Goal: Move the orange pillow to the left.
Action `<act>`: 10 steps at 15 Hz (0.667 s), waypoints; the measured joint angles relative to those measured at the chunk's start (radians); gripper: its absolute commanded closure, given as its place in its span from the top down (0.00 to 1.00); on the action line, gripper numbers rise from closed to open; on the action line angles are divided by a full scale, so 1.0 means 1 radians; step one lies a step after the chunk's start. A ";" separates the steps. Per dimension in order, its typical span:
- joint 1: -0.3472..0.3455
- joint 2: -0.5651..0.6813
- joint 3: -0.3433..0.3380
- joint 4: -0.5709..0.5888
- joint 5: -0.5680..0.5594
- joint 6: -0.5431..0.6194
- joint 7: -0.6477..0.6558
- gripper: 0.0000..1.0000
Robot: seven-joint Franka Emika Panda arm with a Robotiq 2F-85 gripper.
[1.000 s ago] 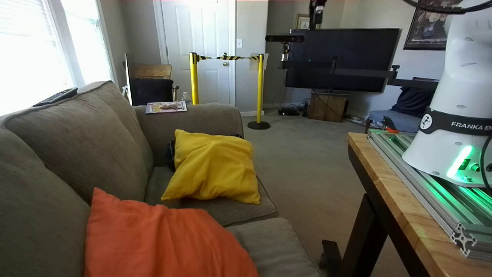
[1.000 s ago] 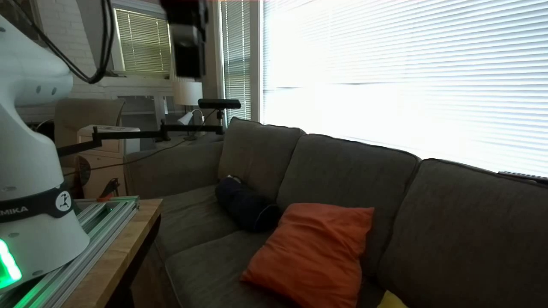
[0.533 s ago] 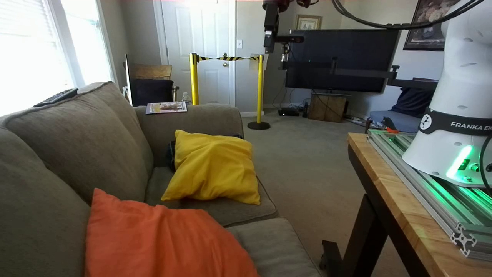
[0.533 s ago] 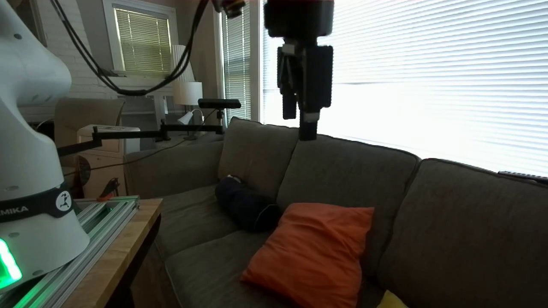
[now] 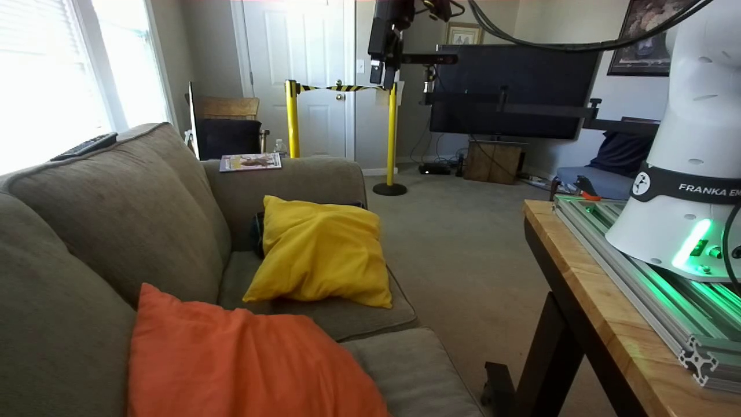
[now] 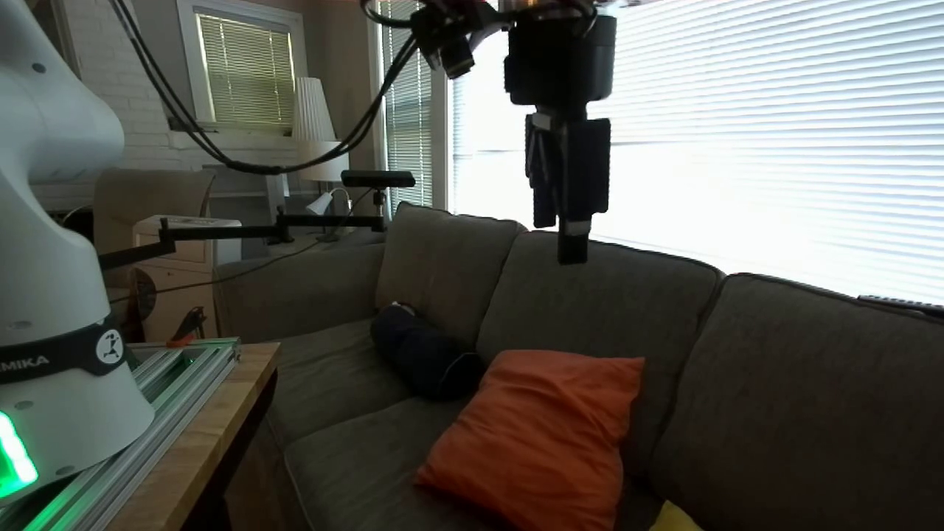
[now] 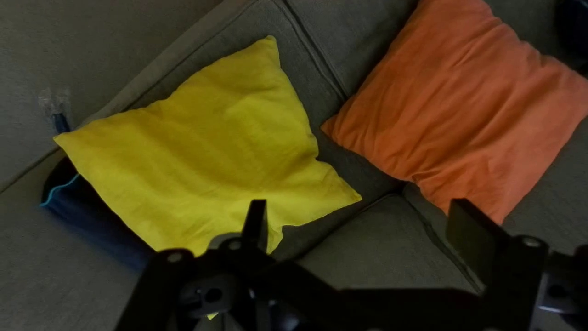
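1. Sofa, one, grey-brown; the landmark I use for every place below.
2. Orange pillow, one, square, creased: on the sofa's seat, one edge close to the back cushions.
3. Gripper, one, black: I hold it aloft over the sofa, well apart from the seat; in my wrist view the jaws stand wide apart, released.
4. Magazine, one: flat on one of the sofa's armrests.
5. Yellow pillow, one: on the sofa's seat, near that same armrest.
6. Dark blue item, one, kind unclear to me: on the sofa's seat, partly covered by the yellow pillow.
7. Dark roll, one: on the sofa's seat, near the back cushions, toward the opposite armrest.
8. Black remote-like object, one: lying along the top of the sofa's back.
9. Robot arm, one, white, mine to steer: base carried by a wooden table, one, across from the sofa's front.
10. Window with blinds, one: behind the sofa's back.
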 measured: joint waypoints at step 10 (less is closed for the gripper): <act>-0.007 0.110 0.047 0.024 0.058 0.171 0.150 1.00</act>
